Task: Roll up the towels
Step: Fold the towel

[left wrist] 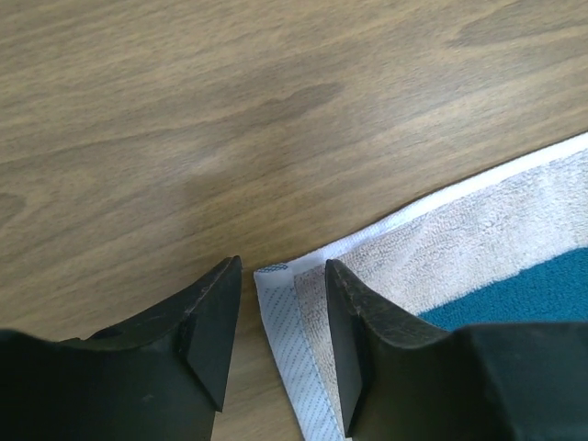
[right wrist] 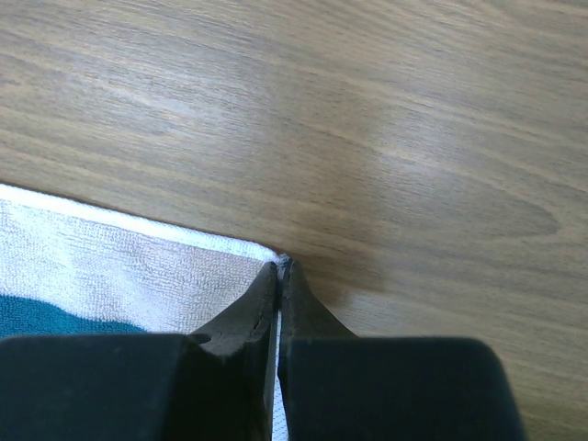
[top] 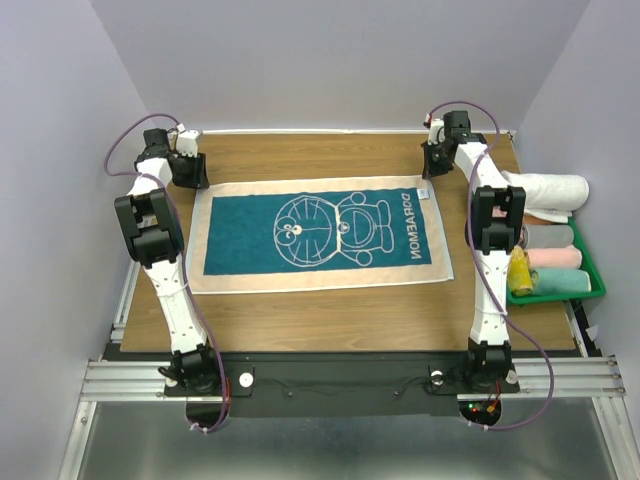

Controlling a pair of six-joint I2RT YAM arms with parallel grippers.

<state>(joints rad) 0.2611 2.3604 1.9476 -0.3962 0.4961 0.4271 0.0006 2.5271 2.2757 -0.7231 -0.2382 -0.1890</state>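
Observation:
One of the towels lies spread flat across the wooden table, teal centre with a white cartoon cat and lettering inside a cream border. My left gripper is down at its far left corner. In the left wrist view the gripper stands open, and the white hem of the towel runs between the two fingers without being pinched. My right gripper is at the far right corner. Seen from the right wrist, this gripper is shut on the corner tip of the towel.
A green tray stands on the table's right edge with several rolled towels, among them a white one and a pink one. Grey walls close in on the left, back and right.

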